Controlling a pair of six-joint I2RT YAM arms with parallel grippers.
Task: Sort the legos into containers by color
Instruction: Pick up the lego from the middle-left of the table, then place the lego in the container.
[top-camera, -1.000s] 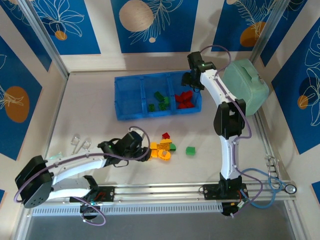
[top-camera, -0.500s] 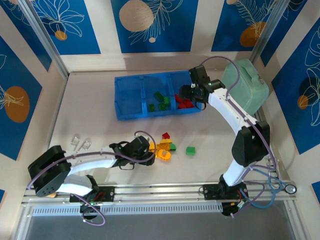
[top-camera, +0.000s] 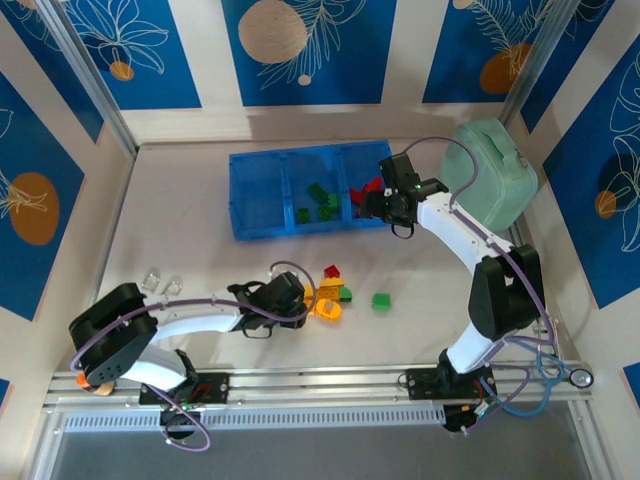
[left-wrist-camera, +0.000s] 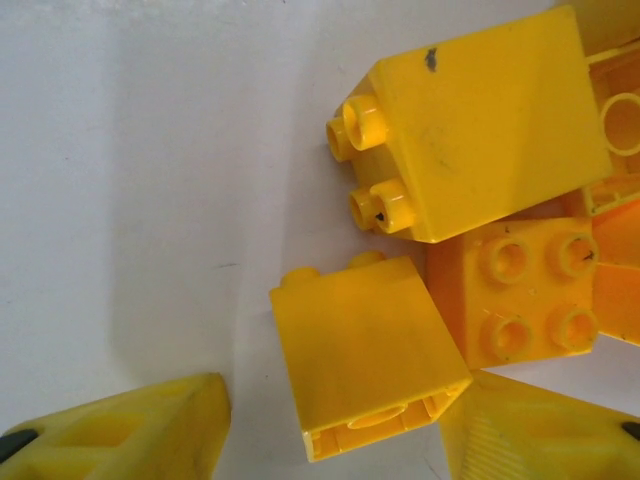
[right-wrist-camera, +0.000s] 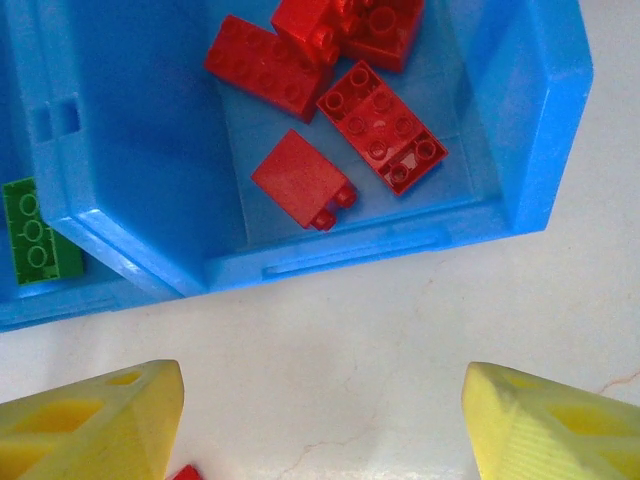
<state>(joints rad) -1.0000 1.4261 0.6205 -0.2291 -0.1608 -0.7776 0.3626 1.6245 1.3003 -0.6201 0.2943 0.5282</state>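
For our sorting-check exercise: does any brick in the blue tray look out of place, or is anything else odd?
No brick is mis-sorted: green bricks share the middle compartment, red bricks the right one. One oddity: a yellow brick on the table bears a small dark scuff.

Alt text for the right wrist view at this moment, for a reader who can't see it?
Several red legos lie in the end compartment of a translucent blue tray, seen from above. One green lego shows in the neighbouring compartment at the picture's left edge. The right gripper hangs open over the white table, just outside the tray's wall.
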